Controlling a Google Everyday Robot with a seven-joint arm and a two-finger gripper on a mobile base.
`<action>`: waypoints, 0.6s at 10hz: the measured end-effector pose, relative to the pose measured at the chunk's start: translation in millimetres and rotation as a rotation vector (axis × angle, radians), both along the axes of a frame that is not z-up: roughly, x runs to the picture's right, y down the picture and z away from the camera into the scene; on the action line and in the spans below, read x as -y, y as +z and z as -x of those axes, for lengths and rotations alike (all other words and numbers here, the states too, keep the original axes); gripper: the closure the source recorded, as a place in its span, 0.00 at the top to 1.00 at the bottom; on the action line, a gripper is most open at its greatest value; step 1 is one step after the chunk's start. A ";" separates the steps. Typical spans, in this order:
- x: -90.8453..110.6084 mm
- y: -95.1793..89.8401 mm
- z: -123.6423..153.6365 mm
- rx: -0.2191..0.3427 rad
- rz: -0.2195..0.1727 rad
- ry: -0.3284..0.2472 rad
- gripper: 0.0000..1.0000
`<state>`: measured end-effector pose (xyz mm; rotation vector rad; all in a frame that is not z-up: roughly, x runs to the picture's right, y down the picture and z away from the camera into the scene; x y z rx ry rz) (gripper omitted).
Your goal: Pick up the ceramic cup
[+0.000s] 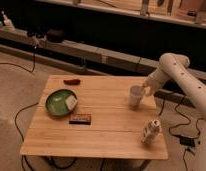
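Cup first: ceramic cup (135,96) stands upright on the wooden table (111,137), right half, toward the far edge, rim up. Gripper (145,90) sits at the cup's right side, up by the rim, against it or v. close. Whether the claw is apart, together or clamped on the cup: can't tell from this view. White arm (177,75) comes in from the right edge of view, bending above & behind the cup.

Other stuff on table:
- Green plate (52,104) on the left half, w/ a pale piece (71,102) lying on its right part.
- Small dark flat packet (80,119) just in front of the plate, nearer the front edge.
- Small reddish-brown item (72,81) near the far-left corner, apart from the plate.
- Whitish patterned carton (151,132) near the front-right corner, roughly upright w/ a slight tilt, well apart from the cup.

Floor: dark cable (20,119) loops past the table's left side. Small black box (187,141) lies at right, below the arm. Long low ledge (96,52) runs behind the table.
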<state>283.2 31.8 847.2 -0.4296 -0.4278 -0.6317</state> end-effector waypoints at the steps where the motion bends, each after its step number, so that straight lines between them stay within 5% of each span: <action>1: -2.9 2.3 -0.1 -0.002 0.004 -0.003 0.36; 6: -14.9 16.5 1.1 -0.002 0.016 -0.029 0.36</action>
